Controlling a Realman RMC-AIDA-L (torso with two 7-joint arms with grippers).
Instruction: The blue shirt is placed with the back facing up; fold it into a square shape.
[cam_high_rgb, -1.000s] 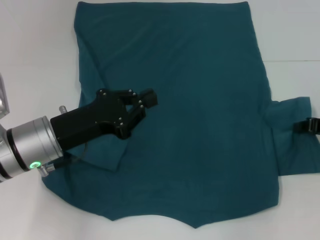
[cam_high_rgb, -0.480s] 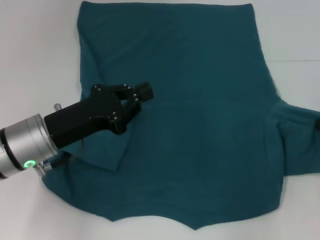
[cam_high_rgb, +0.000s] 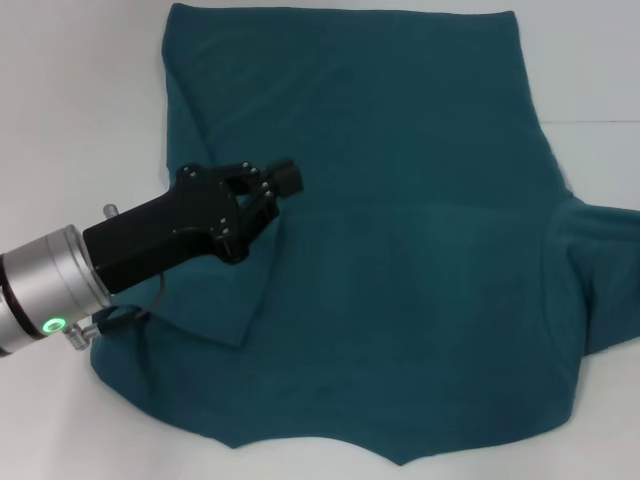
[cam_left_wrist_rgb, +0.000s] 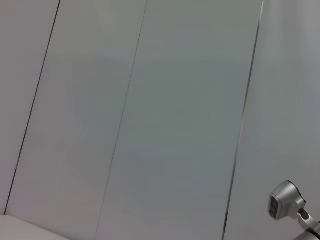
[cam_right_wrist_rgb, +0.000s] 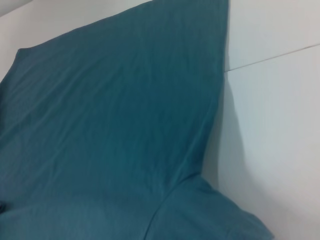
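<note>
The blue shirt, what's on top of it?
The left gripper hangs over the blue shirt, and the shirt's own left sleeve lies folded onto it. The cloth under the black gripper body is covered, but the gripper is held well clear of it.

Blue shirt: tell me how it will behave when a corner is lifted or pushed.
The blue shirt is probably floppy: its left side lies folded over under the left pincer. Pushed, it would likely bunch, as the soft creases suggest. It looks light.

blue shirt (cam_right_wrist_rgb: 115, 130) spread on white table (cam_right_wrist_rgb: 280, 130).
</note>
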